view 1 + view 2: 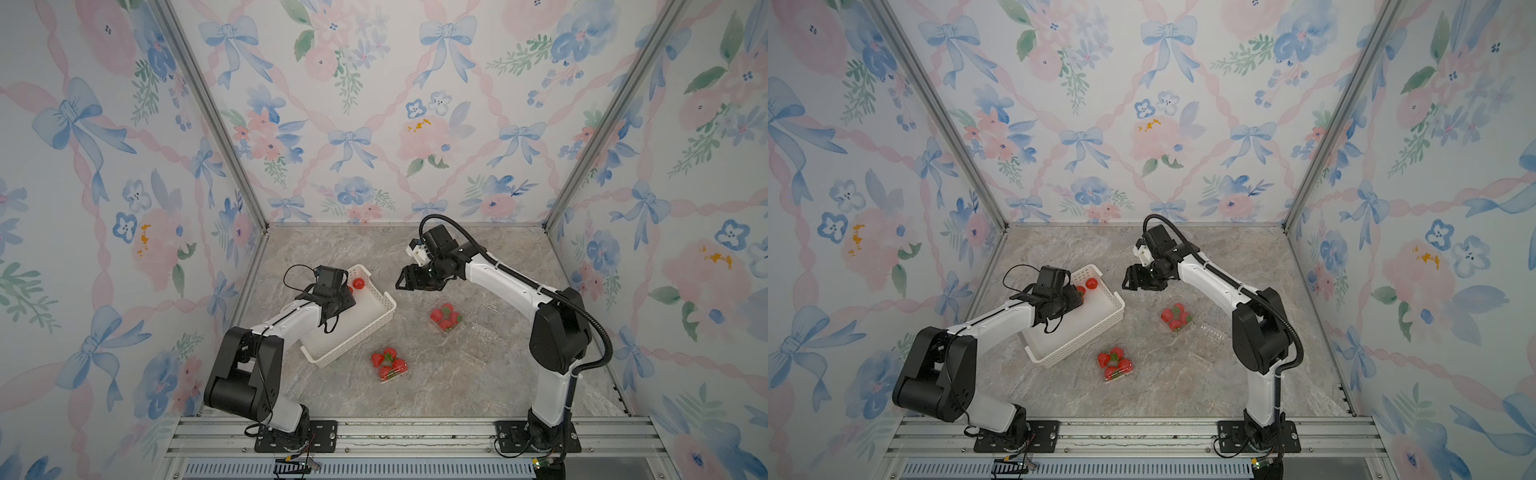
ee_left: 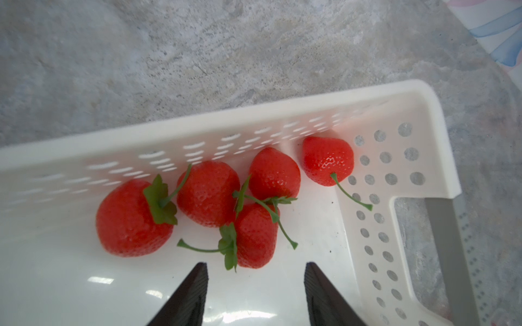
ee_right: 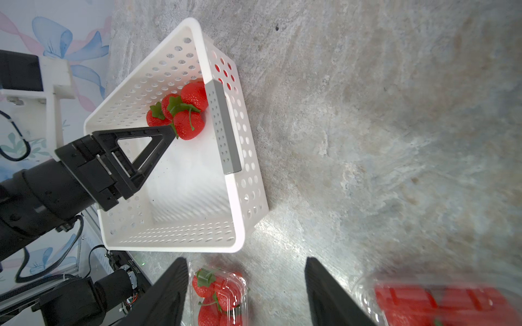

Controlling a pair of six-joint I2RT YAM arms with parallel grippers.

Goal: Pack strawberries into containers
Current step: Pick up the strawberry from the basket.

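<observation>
**Legible text:** none.

**Sole marking:** a short row of white printed characters (image 3: 128,261) on black mounting hardware. It lies just beyond the near rim of the white perforated plastic basket (image 3: 169,248) in the right wrist view. The characters are inverted and too small to read.

**Other items:** glossy red strawberries with green caps (image 2: 207,193), clear ribbed plastic punnets (image 1: 484,330) beside the basket, and the basket itself carry no readable label, brand or number.

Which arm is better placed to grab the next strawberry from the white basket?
Left. The left claw sits open inside the white perforated plastic basket, close beside the glossy red strawberries; the right claw hangs open outside it.
</observation>
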